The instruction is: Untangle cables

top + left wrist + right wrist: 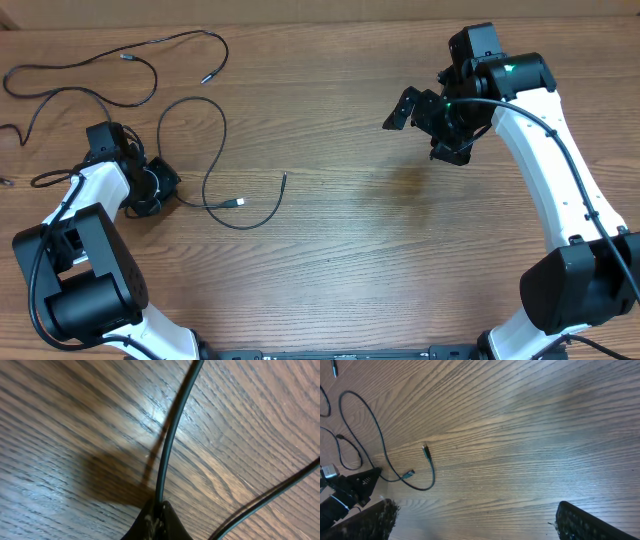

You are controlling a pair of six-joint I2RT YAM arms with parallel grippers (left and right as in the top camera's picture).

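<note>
Thin black cables (pixel 215 150) lie loose on the left half of the wooden table. One loops from my left gripper to a small plug (pixel 240 203), and its other end is a tip (pixel 284 178). A longer cable (pixel 120 58) winds along the far left. My left gripper (pixel 163 186) rests low on the table, shut on a cable (pixel 167 450) that runs up from its jaws (pixel 159 510). A second cable (pixel 270 497) crosses beside it. My right gripper (pixel 425 128) hangs above the right half, wide open and empty (pixel 480 525). It sees the loop (pixel 380 445) and plug (pixel 409 474).
The table top (pixel 380 250) is bare brown wood in the middle and on the right. The left arm's body (pixel 350 487) shows at the lower left of the right wrist view. Thicker arm wiring (pixel 40 180) lies at the far left edge.
</note>
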